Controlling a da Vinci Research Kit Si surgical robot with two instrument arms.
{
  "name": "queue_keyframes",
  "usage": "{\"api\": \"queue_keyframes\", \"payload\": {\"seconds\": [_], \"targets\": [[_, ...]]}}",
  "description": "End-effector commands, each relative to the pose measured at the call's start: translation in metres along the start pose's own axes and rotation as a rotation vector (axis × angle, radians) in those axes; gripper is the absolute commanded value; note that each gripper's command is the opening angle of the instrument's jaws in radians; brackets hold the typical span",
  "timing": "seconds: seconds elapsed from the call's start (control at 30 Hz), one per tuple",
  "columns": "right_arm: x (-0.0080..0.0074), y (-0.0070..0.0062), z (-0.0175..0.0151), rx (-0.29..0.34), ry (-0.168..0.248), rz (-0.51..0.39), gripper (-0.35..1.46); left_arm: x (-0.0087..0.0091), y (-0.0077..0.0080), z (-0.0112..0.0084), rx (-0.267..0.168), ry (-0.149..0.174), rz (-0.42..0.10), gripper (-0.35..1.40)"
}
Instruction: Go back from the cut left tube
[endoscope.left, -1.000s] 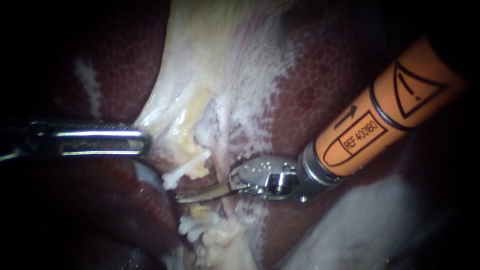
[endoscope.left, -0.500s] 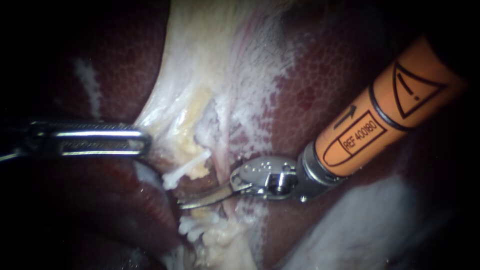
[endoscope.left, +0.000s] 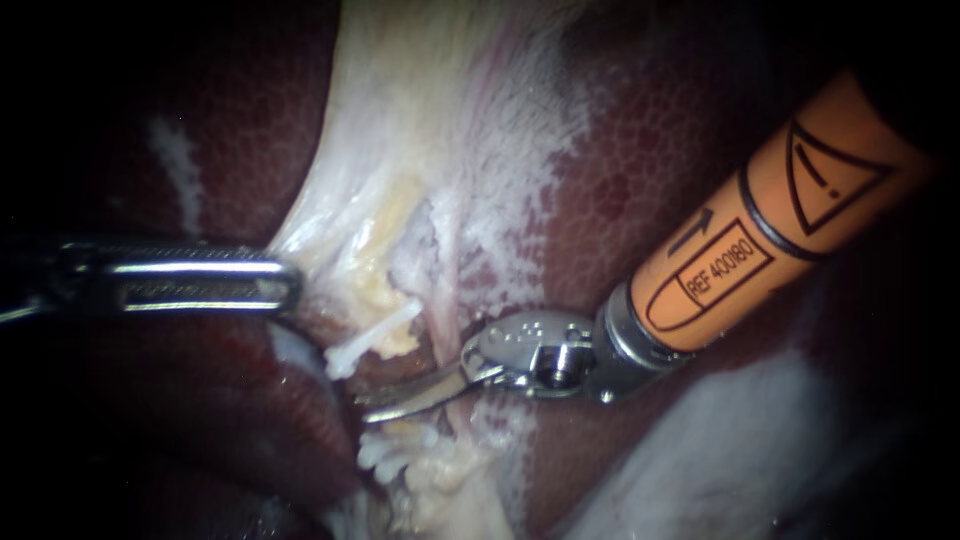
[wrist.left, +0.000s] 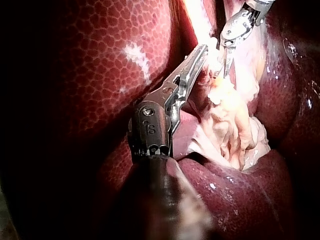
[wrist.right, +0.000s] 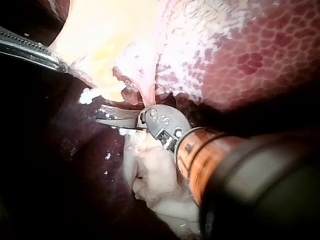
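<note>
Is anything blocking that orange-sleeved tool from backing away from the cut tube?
Nothing visible blocks its way back: behind the right instrument, along its shaft, only bare liver shows. A thin pink strand crosses close to its tip beside the cut tube and might catch.

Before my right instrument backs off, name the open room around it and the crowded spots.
Open: the bare dark-red liver between the pale fibrous tissue and the orange-shafted right instrument. Crowded: its curved tip sits between the whitish upper tube stump and the frayed lower stump.
</note>
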Motion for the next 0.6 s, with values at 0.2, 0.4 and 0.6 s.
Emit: {"api": "queue_keyframes", "payload": {"seconds": [0.2, 0.4, 0.6], "targets": [[0.0002, -0.0001, -0.0001, 0.001, 0.0, -0.013, 0.41, 0.0, 0.0, 0.0, 0.0, 0.0, 0.0, -0.35], [0.0003, -0.0001, -0.0002, 0.002, 0.0, -0.024, 0.46, 0.0, 0.0, 0.0, 0.0, 0.0, 0.0, -0.35], [0.0004, -0.0003, -0.001, 0.001, 0.001, -0.028, 0.46, 0.0, 0.0, 0.0, 0.0, 0.0, 0.0, -0.35]]}}
